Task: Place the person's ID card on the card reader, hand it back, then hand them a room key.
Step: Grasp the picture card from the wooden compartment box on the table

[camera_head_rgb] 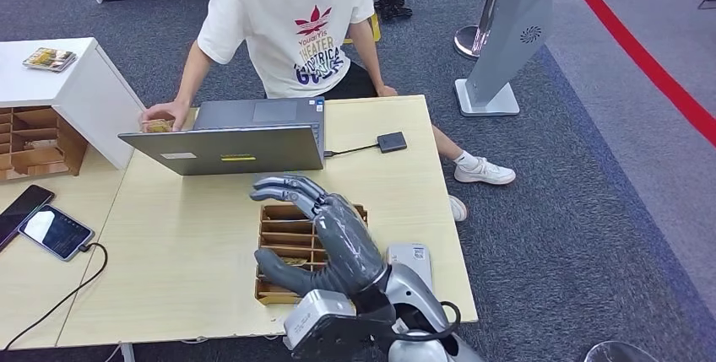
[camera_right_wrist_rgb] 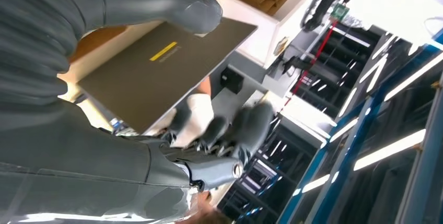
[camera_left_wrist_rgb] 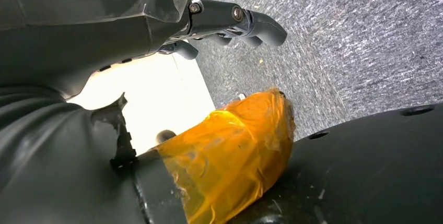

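My right hand (camera_head_rgb: 325, 240) hovers with fingers spread and nothing in it, over a wooden slotted tray (camera_head_rgb: 279, 217) near the table's front edge. The black card reader (camera_head_rgb: 391, 142) lies at the far right of the table, cabled to a grey laptop (camera_head_rgb: 232, 149). A person in a white shirt (camera_head_rgb: 291, 29) sits behind the laptop. One of their hands (camera_head_rgb: 165, 113) rests on a small tan thing by its left corner. In the right wrist view my thumb (camera_right_wrist_rgb: 198, 15) and fingers (camera_right_wrist_rgb: 245, 127) frame the laptop's lid (camera_right_wrist_rgb: 156, 72). My left hand (camera_left_wrist_rgb: 230, 23) hangs over the carpet, holding nothing.
Two phones (camera_head_rgb: 55, 231) lie on the left table, one on a cable. A white cabinet (camera_head_rgb: 80, 83) with wooden cubbies (camera_head_rgb: 34, 138) stands at the back left. A small white device (camera_head_rgb: 410, 254) sits right of the tray. A grey stand (camera_head_rgb: 507, 41) rises right of the table.
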Robot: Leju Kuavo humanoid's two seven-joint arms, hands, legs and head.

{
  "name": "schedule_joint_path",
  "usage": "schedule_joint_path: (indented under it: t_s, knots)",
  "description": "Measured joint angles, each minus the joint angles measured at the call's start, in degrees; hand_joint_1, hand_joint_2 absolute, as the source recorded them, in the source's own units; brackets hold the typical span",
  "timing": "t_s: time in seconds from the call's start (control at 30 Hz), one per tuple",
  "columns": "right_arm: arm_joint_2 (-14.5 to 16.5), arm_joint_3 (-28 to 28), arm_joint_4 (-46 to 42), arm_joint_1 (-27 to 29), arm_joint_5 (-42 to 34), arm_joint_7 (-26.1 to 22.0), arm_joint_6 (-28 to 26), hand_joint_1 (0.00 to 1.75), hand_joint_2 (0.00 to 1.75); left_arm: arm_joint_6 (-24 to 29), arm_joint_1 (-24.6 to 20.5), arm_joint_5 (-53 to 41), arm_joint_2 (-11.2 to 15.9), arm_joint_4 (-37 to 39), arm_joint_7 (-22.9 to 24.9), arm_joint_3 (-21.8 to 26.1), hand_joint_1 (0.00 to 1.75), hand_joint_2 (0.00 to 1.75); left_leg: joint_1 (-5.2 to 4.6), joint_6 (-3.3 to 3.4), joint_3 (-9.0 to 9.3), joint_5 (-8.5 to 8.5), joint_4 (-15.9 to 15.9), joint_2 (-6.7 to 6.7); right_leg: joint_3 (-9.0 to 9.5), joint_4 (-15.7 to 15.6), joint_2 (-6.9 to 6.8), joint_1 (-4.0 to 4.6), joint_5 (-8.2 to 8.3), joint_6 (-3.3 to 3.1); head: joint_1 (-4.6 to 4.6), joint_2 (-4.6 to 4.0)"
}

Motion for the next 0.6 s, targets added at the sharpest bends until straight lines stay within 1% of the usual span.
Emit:
schedule_joint_path:
  t_s: [0.27,0.4,0.43,0.47,0.53,0.57,0.6]
  knots:
    - [-2.6,-1.5,-1.8,6.3,5.5,-0.1,-2.7,1.75,1.75,0.2,0.1,2.4,-0.8,1.1,-0.6,0.0,0.0,0.0,0.0,0.0,0.0,-0.01,0.0,0.0,0.0,0.0,0.0,0.0,0.0,0.0,-0.01,0.0]
    - [-4.2,-1.4,-1.3,8.1,8.2,-0.4,-2.5,1.75,1.75,0.4,0.2,3.3,-1.1,1.4,-0.9,0.0,0.0,0.0,0.0,-0.01,-0.01,-0.01,0.0,0.0,0.0,0.0,0.0,0.0,0.0,0.0,-0.01,0.0]
    - [-4.6,-1.3,-0.8,8.2,8.8,-0.8,-2.2,1.67,1.75,0.5,0.2,3.5,-1.1,1.5,-0.9,0.0,0.0,0.0,0.0,0.0,-0.01,-0.01,0.0,0.0,0.01,0.0,0.0,0.0,0.0,0.0,-0.01,0.0]
    - [-4.9,-1.1,-0.3,8.4,9.3,-1.1,-1.9,1.37,1.75,0.5,0.2,3.7,-1.2,1.6,-0.9,0.0,0.0,0.0,0.0,0.0,-0.01,-0.01,0.0,0.0,0.01,0.0,0.0,0.0,0.0,0.0,-0.01,0.0]
    - [-5.5,-0.6,0.9,8.6,10.6,-1.7,-1.6,0.64,1.75,0.5,0.2,4.0,-1.3,1.7,-1.0,0.0,0.0,0.0,0.0,0.0,-0.01,-0.01,0.0,0.0,0.01,0.0,-0.01,0.0,0.0,0.0,-0.01,0.0]
    - [-5.7,-0.2,1.6,8.7,11.5,-1.8,-1.4,0.32,1.75,0.5,0.2,4.2,-1.3,1.7,-1.0,0.0,0.0,0.0,0.0,-0.01,-0.01,-0.01,0.0,0.0,0.01,0.0,0.0,0.0,0.0,0.0,-0.01,0.0]
    - [-5.9,0.3,2.3,8.7,12.7,-1.9,-1.2,0.24,1.75,0.5,0.3,4.3,-1.3,1.8,-1.1,0.0,0.0,0.0,0.0,-0.01,-0.01,-0.01,0.0,0.01,0.01,0.0,0.0,0.0,0.0,0.0,-0.01,0.0]
